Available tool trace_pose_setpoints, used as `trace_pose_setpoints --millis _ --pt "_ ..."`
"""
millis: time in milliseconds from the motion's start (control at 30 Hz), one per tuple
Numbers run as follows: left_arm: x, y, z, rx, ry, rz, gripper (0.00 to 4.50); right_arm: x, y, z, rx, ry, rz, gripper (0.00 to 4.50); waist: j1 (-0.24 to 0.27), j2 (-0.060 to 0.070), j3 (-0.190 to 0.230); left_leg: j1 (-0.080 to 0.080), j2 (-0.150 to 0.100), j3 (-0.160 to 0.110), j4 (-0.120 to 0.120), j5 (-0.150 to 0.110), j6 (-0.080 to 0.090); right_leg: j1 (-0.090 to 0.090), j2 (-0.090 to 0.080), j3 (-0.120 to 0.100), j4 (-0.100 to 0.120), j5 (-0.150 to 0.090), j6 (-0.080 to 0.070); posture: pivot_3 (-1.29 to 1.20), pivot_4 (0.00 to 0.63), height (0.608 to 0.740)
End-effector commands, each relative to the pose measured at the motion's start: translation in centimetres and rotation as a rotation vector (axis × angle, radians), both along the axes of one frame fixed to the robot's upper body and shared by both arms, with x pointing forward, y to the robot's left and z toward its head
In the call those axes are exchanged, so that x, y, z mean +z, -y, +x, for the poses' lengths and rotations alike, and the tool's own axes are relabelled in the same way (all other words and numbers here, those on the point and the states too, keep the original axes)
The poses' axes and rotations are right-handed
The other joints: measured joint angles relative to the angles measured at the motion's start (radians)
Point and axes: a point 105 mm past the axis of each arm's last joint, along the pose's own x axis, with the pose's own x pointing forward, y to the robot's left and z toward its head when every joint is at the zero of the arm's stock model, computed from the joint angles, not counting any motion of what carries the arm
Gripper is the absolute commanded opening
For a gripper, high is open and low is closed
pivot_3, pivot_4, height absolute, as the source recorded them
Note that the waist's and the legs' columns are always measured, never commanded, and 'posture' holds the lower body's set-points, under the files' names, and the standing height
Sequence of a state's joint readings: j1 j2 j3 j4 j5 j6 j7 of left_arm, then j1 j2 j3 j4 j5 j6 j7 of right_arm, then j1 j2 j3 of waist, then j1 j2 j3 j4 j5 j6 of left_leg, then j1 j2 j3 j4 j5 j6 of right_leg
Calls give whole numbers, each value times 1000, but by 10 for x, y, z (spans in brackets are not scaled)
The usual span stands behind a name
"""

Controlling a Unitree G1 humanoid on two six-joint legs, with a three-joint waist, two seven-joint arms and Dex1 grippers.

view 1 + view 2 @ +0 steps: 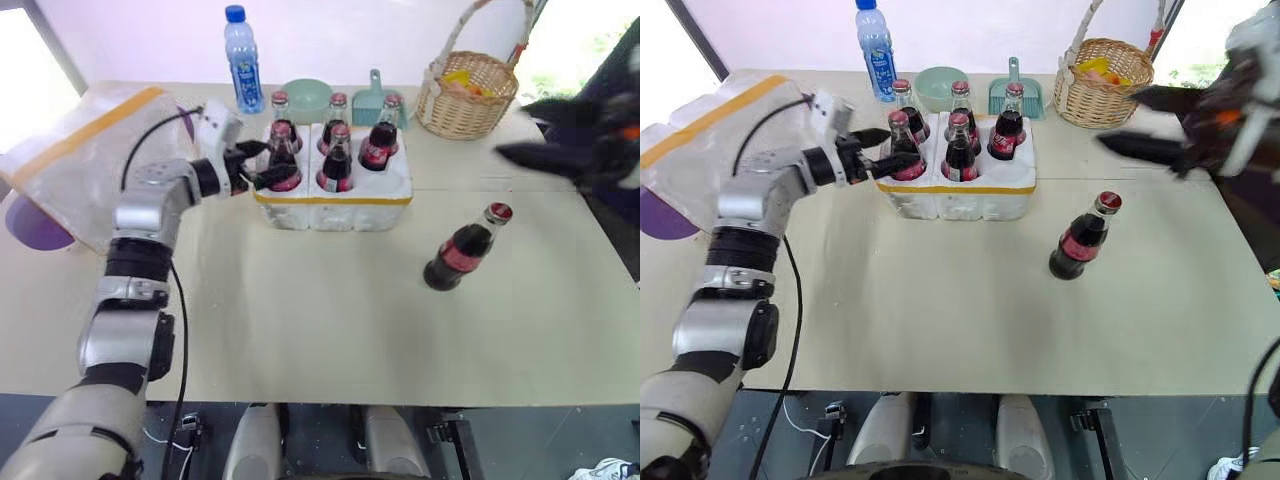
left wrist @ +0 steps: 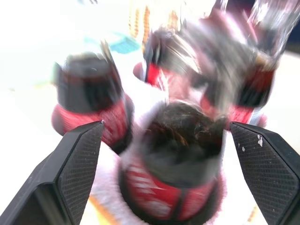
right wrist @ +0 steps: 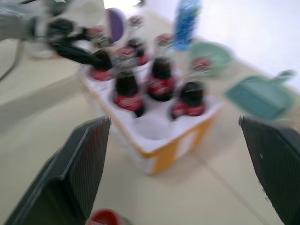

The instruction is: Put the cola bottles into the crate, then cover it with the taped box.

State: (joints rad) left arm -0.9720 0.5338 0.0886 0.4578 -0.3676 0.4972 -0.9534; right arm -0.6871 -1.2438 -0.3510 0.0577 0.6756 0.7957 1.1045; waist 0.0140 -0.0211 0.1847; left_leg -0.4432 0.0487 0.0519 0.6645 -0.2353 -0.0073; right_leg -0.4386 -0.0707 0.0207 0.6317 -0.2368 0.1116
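- My left arm (image 1: 140, 260) is showing silver shells split by black joint rings.
- A black cable (image 1: 180, 330) is trailing along it.
- Black textured fingers (image 2: 70, 173) are tipping both grippers, behind a white wrist block (image 1: 215, 128).

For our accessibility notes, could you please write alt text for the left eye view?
Five cola bottles stand in the crate on a beige table, the left hand open around the front-left one. A sixth bottle stands alone on the table right of the crate, with the taped box at far left.
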Motion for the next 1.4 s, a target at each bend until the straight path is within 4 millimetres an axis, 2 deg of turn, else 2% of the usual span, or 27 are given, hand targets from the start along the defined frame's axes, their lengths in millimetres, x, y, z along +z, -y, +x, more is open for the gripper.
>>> trace_pose_setpoints --millis 33,100,200,267,333,400,467,533,700,800,1067,1400 --pt "51 -14 -30 -76 111 -80 4448 6 33 -22 -103 29 -25 4500 -2 0 0 0 0 0 0 0 0 0 0 0 -1 0 0 0 150 740" --pt "65 -21 -51 -149 125 -93 4448 -8 47 -33 -166 -12 -11 4500 -3 0 0 1 0 1 0 0 0 1 0 0 -1 0 0 0 150 740" --pt "73 -15 -84 -294 112 -62 4448 -34 57 -53 -225 -69 31 4500 -4 1 -1 4 0 0 2 0 0 5 0 1 1 0 0 0 150 740" --pt "64 -4 -105 -405 75 4 4448 -53 56 -65 -249 -92 65 4500 -5 1 -1 9 0 0 1 0 0 9 0 1 1 0 0 0 150 740" --pt "45 7 -116 -471 37 91 4448 -75 51 -72 -271 -110 60 4500 -5 1 -2 15 0 1 1 0 -1 14 0 1 1 0 0 0 150 740" --pt "30 14 -118 -486 20 147 4448 -89 43 -77 -272 -123 68 4500 -6 2 -2 19 0 1 0 0 -1 19 0 1 -1 -2 -3 0 150 740" --pt "8 25 -113 -488 -2 200 4448 -117 21 -83 -204 -157 33 4500 -6 2 -3 19 0 1 0 0 -1 19 0 2 -2 -3 -4 0 150 740" --pt "-9 34 -112 -505 -11 229 4448 -135 2 -87 -152 -173 63 4500 -5 1 -3 20 0 0 1 0 -1 20 0 2 -2 -3 -4 0 150 740" --pt "-22 51 -111 -550 -3 246 4448 -160 -19 -75 -175 -197 124 4500 -14 1 -3 19 0 1 2 0 -1 19 0 3 -2 -3 -4 0 150 740" --pt "-23 56 -111 -558 -1 239 4448 -166 -28 -68 -171 -195 171 4500 -15 1 -3 19 0 1 1 0 -1 19 0 3 -1 -3 -5 0 150 740" --pt "-22 60 -112 -572 -1 221 4448 -164 -47 -50 -132 -166 263 4500 -21 1 -3 19 0 0 1 0 -1 18 0 3 -2 -3 -5 0 150 740" --pt "-18 65 -112 -579 15 224 4448 -169 -54 -22 -139 -177 343 4500 -25 1 -3 18 0 0 0 0 0 18 1 3 -2 -3 -5 0 150 740"
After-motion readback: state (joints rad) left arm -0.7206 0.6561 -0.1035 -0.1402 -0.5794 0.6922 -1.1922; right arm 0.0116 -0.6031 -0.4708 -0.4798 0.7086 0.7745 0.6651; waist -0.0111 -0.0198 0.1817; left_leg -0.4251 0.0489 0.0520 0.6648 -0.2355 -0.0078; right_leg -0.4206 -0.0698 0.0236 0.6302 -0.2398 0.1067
